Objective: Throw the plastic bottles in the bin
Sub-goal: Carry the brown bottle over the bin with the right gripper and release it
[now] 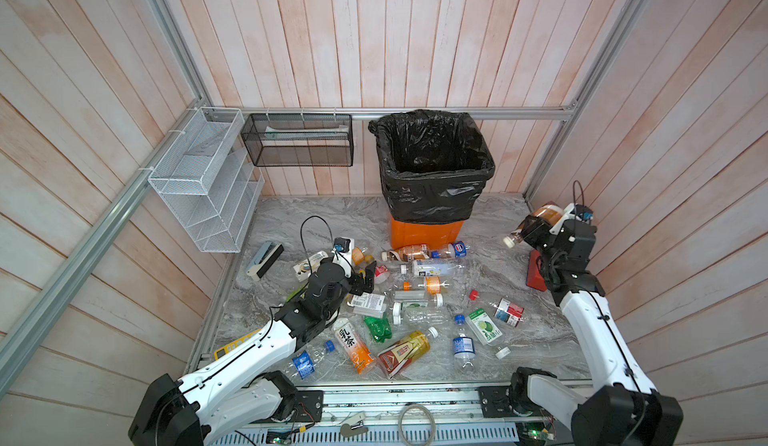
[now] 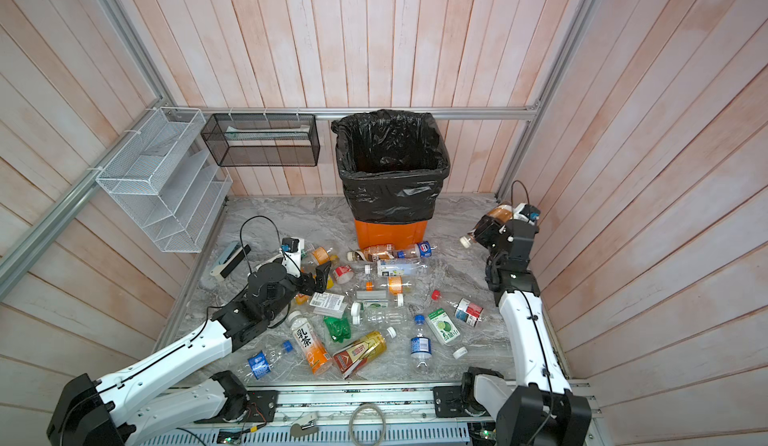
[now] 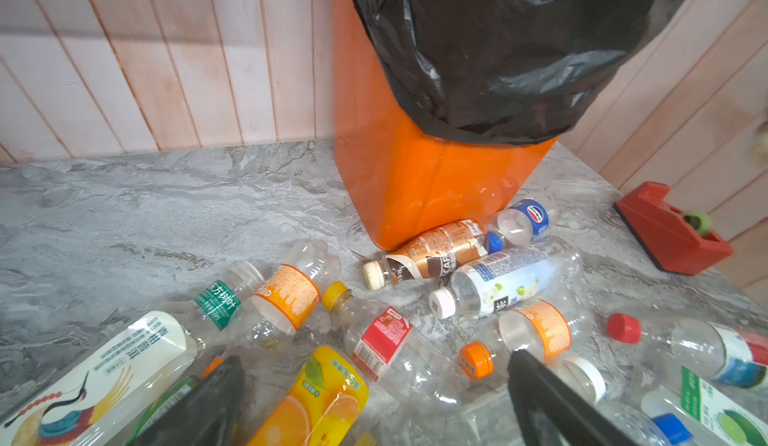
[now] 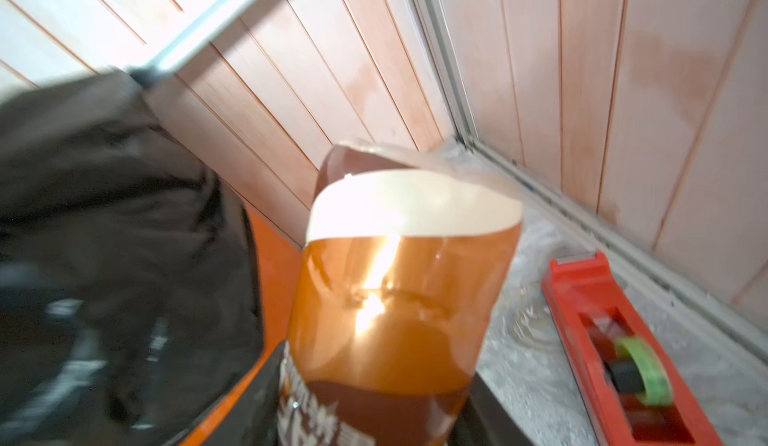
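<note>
A grey marbled surface (image 1: 498, 211) is seen in both top views, closed in by wooden walls. At its back the bin (image 1: 428, 234) is placed upright. It is orange and is lined with a black bag (image 1: 432, 199) that is folded over the rim. Inside it, only the folds of the bag can be made out. On the left wall a white wire rack (image 1: 199, 182) is hung; what is kept in its compartments cannot be told. Beside it, on the back wall, a black mesh basket (image 1: 299, 151) is fixed, and a pale flat thing (image 1: 305, 133) is laid in it.

The plastic bottles (image 1: 415, 311) are spread over the middle and front of the surface, in front of the bin. They are laid on their sides, with their long axes turned in many directions. Two of them are laid end to end against the foot of the bin, caps to the left.

The left end effector (image 1: 368, 278) is held low over the left part of the pile, with its fingers (image 3: 208, 402) spread wide.

The right end effector (image 1: 536, 228) is raised near the right wall, to the right of the bin, and is pinched on a brown-labelled bottle (image 1: 547, 214). This bottle is tilted, with its white cap pointed left and downward and its base pointed up toward the right wall. Beneath this arm a red tape dispenser (image 1: 535, 275) is partly hidden.
</note>
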Robot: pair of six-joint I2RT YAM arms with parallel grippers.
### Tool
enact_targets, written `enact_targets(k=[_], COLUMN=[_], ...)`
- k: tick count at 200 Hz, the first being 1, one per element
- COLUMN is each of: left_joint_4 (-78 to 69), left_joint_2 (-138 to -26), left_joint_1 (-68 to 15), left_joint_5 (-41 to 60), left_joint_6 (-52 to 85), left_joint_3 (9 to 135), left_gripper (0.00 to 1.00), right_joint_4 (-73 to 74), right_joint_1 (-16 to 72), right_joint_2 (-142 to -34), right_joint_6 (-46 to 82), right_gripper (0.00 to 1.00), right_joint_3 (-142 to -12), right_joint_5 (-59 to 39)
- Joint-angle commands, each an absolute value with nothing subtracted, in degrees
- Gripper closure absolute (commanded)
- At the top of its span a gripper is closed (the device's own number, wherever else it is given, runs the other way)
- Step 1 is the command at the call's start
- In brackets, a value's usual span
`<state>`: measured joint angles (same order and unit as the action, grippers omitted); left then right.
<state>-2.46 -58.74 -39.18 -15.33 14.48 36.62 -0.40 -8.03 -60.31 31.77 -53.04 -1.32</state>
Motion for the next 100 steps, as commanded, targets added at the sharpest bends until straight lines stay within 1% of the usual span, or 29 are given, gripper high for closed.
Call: enact_targets(k=[1,19,40,54,65,75,91,100], left_joint_4=[-1.87,-1.5,-0.83,-0.41,-0.01,0.28,1.44,2.83], left_joint_2=[-57.08,-56.3,-55.71,-55.21,-55.06,-54.94,-55.19,-55.55], left_joint_1=[-38.49,-38.09,-37.84,-37.79,-37.79,-37.72,-37.57,-37.53], left_joint_5=[-18.06,-18.28,-18.29,-18.13,-18.02,-18.02,-18.32,-18.61], left_joint_6=[17.46,18.43,19.55,20.03,20.22,20.41,20.96,21.27], left_joint_3=[35.21,34.31,33.73,33.59,33.66,33.78,34.33,35.07], left_gripper=[0.0,0.0,0.0,0.0,0.0,0.01,0.0,0.0], right_joint_4=[2.63,8.76,15.04,16.91,17.29,16.43,9.32,1.8], right_joint_1=[-8.08,-7.61,-4.87,-0.38,5.04,9.32,12.0,13.33], right_joint_2=[-56.61,-56.05,-59.3,-63.94,-68.25,-73.84,-84.22,-90.91], right_joint_6=[31.25,33.58,35.64,34.74,31.81,28.61,26.94,24.63], right_gripper=[0.47,0.48,0.47,0.47,0.47,0.44,0.42,0.35], right_joint_3=[-60.03,-63.82,-69.6,-76.17,-80.8,-85.62,-96.13,-104.06], right_joint_5=[-1.8,-4.08,-5.82,-5.98,-5.28,-6.97,-13.23,-15.87])
